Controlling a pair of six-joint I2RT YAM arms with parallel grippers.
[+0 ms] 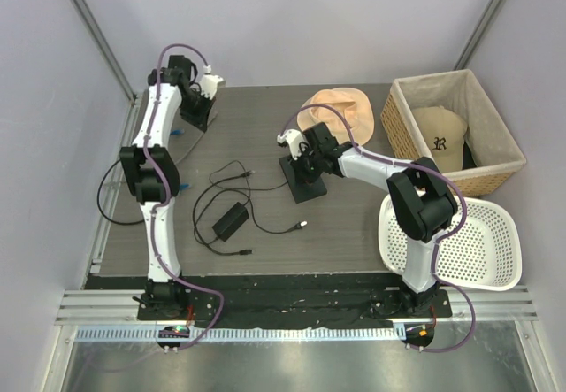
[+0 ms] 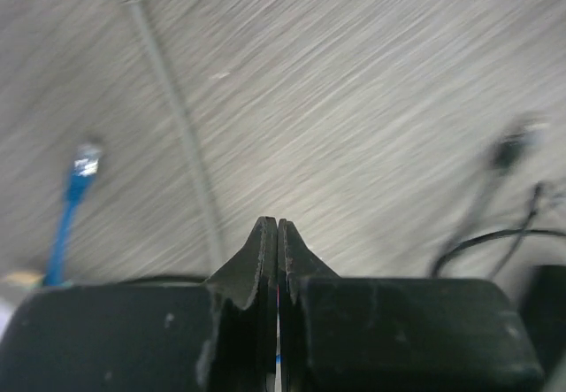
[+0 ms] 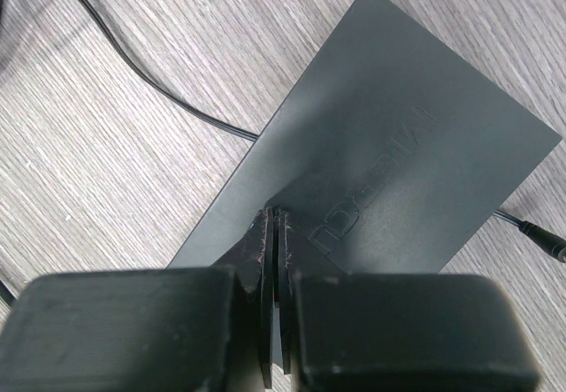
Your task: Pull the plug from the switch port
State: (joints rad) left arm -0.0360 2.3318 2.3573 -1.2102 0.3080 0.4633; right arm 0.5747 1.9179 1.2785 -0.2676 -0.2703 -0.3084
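The bright-blue cable's plug [image 2: 86,157] lies loose on the wood table in the left wrist view, apart from any socket. A bit of the blue cable shows by the left arm [image 1: 181,131]. My left gripper [image 2: 278,224] is shut at the table's back left [image 1: 196,113]; a blue sliver shows low in its slit, but it is not gripped. The flat black switch box [image 1: 303,180] lies mid-table. My right gripper [image 3: 277,215] is shut with its tips on the box's top [image 3: 416,118]. The ports are hidden.
A black adapter brick [image 1: 230,221] with thin black leads lies left of the box; its silver-tipped plug [image 1: 303,226] is loose. A grey cable [image 2: 177,118] runs across the table. A peach hat [image 1: 340,109], a wicker basket [image 1: 486,175] and a white basket [image 1: 491,259] stand at the right.
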